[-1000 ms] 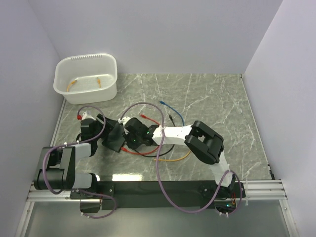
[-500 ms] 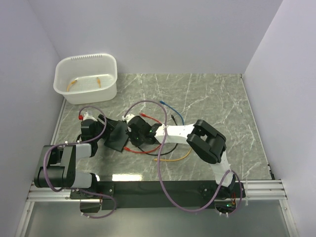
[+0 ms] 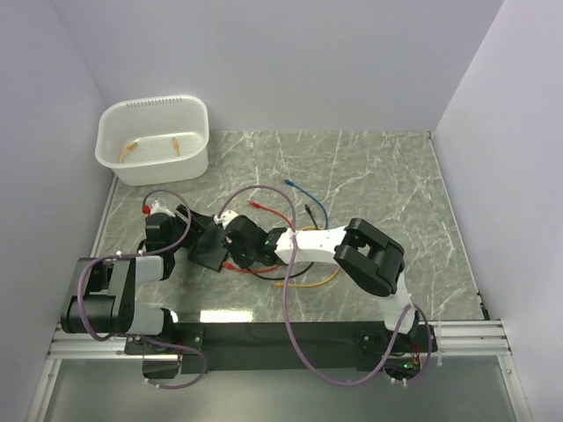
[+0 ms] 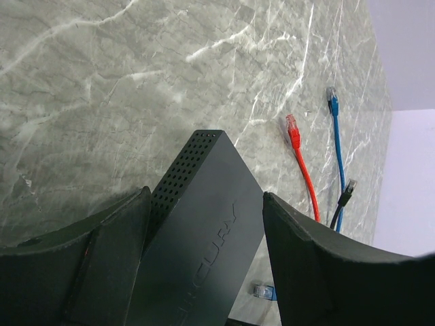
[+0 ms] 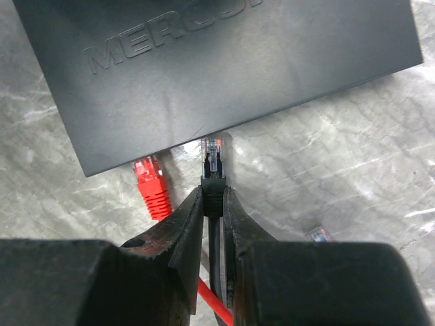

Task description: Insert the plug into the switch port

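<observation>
- The right hand point(image 5: 213, 198) is nearly closed, its two fingers point(image 5: 178, 234) pinching the black boot of the plug point(image 5: 214, 157).
- The plug's clear tip points at the switch point(image 5: 231, 68) and reaches its near edge. Whether it sits in a socket cannot be told, since no port shows.
- Just left of it, a red plug point(image 5: 151, 183) lies on the table point(image 5: 326, 170), its end under the same edge.
- The left hand point(image 4: 207, 197) is partly open across the switch's width, one finger against the perforated side and the other at the opposite edge.
- In the top view, the switch is tilted between the two hands, left of the table's centre.
- Beyond it, a red cable point(image 4: 304, 166) and a blue cable point(image 4: 337, 153) lie side by side.
- A white tub point(image 3: 155, 141) stands at the far left corner.
</observation>
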Robot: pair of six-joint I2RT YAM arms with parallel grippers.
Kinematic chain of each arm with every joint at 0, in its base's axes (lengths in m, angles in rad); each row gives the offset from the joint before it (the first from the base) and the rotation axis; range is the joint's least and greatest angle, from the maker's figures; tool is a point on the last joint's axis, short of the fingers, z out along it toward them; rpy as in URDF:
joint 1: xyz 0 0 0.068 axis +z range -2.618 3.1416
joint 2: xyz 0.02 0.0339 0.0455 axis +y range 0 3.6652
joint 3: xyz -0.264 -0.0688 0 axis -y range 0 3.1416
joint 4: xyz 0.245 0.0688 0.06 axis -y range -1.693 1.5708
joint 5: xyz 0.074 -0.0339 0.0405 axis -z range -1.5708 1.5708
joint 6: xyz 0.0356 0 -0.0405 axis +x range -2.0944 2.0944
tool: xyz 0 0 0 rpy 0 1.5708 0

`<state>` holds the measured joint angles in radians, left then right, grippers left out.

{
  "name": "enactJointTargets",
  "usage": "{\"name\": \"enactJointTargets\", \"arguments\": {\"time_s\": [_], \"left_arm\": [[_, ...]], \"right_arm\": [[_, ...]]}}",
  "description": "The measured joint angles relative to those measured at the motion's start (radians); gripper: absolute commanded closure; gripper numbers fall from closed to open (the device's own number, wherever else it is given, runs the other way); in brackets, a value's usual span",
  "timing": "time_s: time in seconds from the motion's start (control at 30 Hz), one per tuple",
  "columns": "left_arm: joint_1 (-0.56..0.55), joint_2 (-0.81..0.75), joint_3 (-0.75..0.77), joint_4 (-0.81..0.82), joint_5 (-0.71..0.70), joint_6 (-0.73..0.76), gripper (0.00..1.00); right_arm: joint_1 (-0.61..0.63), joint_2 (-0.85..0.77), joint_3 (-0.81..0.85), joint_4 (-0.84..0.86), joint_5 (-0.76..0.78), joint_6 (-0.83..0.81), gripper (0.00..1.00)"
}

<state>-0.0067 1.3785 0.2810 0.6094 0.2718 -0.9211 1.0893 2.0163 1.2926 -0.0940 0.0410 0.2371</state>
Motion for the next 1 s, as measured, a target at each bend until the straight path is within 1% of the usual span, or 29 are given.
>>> {"name": "enactJointTargets", "arguments": {"time_s": [0.27,0.67,1.0], "left_arm": [[-0.002,-0.007,-0.002,-0.008,-0.004,0.002,0.28],[-0.006,-0.007,-0.006,-0.007,-0.009,0.003,0.29],[-0.013,-0.006,-0.006,-0.003,-0.018,0.010,0.29]], "right_arm": [[0.010,0.000,0.005,-0.011,0.004,0.000,1.00],[0.030,0.000,0.064,-0.096,0.016,-0.023,1.00],[0.031,0.003,0.082,-0.119,0.019,-0.026,1.00]]}}
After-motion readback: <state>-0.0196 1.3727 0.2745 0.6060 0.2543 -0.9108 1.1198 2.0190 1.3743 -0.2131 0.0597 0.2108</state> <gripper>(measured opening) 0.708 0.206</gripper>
